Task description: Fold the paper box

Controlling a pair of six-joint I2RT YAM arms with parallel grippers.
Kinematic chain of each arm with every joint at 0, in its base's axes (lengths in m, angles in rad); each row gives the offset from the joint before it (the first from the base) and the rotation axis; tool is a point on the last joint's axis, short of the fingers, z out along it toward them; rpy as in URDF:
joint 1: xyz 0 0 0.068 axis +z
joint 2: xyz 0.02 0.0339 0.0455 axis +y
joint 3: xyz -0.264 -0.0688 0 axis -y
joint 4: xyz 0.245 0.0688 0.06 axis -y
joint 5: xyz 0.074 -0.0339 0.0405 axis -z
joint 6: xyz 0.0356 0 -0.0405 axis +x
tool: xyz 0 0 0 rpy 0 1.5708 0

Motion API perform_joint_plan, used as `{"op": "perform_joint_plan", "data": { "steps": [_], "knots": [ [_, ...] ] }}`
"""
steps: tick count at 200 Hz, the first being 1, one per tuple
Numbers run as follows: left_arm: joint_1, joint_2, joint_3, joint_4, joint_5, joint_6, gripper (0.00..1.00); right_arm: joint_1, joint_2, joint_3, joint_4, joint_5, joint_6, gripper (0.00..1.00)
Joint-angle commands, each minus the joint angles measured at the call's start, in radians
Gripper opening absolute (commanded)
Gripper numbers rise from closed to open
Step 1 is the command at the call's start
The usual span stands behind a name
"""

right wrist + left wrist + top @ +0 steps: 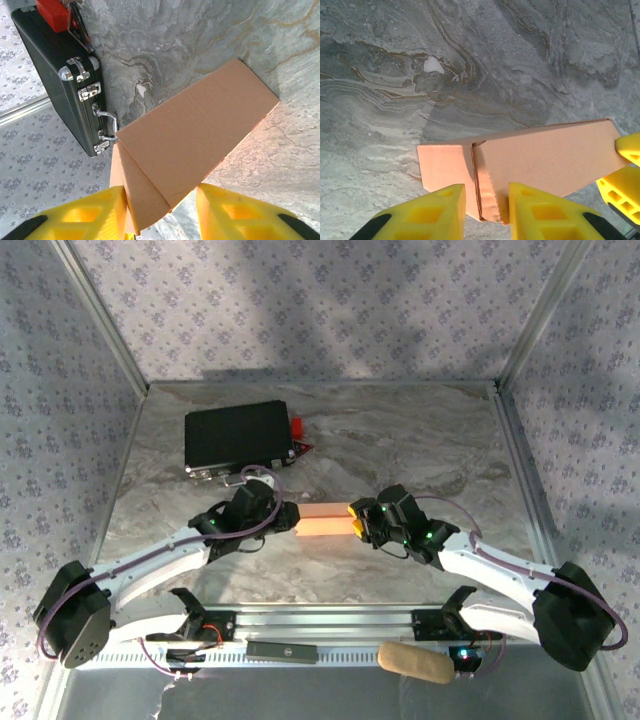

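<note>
The salmon-orange paper box [325,521] is partly folded into a long shape and lies across the table's middle between my two grippers. My left gripper [292,519] [487,212] straddles its left end. The creased end fold [487,192] stands between the yellow fingers [427,215], and a flat flap [442,167] runs behind the left one. Whether they pinch it is unclear. My right gripper [356,521] [162,212] is part open around the other end. One finger [95,212] presses the side flap [145,200]. The other meets the box's edge.
A black case [238,436] [55,70] with metal latches lies at the back left, a red object [297,427] [55,12] at its right end. A tan oblong pad [415,662] and a dark bar [283,649] rest on the front rail. Patterned walls enclose the marble table [440,440].
</note>
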Motion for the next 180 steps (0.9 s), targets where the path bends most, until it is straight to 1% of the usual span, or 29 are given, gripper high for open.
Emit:
{"op": "perform_joint_plan", "data": {
  "steps": [1,16,38,75,97,115,135,180],
  "knots": [
    [-0.007,-0.01,-0.028,-0.059,-0.03,0.008,0.25,-0.011,-0.014,0.011,-0.137,0.018,-0.051,0.46],
    [-0.009,-0.007,-0.036,-0.058,-0.032,0.007,0.24,-0.015,-0.031,0.028,-0.169,0.019,-0.078,0.5],
    [-0.014,-0.004,-0.045,-0.053,-0.036,0.004,0.23,-0.017,-0.059,0.041,-0.2,0.019,-0.11,0.53],
    [-0.021,-0.005,-0.048,-0.058,-0.05,0.004,0.22,-0.018,-0.092,0.029,-0.208,0.017,-0.132,0.54],
    [-0.026,-0.006,-0.046,-0.058,-0.054,0.003,0.21,-0.02,-0.083,0.011,-0.175,0.002,-0.132,0.5],
    [-0.028,-0.001,-0.038,-0.065,-0.055,0.006,0.21,-0.021,-0.068,0.011,-0.162,-0.013,-0.134,0.44],
    [-0.032,-0.002,-0.033,-0.073,-0.06,0.004,0.21,-0.019,-0.054,0.016,-0.161,-0.023,-0.151,0.43],
    [-0.045,-0.003,-0.027,-0.099,-0.085,0.003,0.2,-0.011,-0.023,0.047,-0.269,-0.007,-0.252,0.32]
  ]
}}
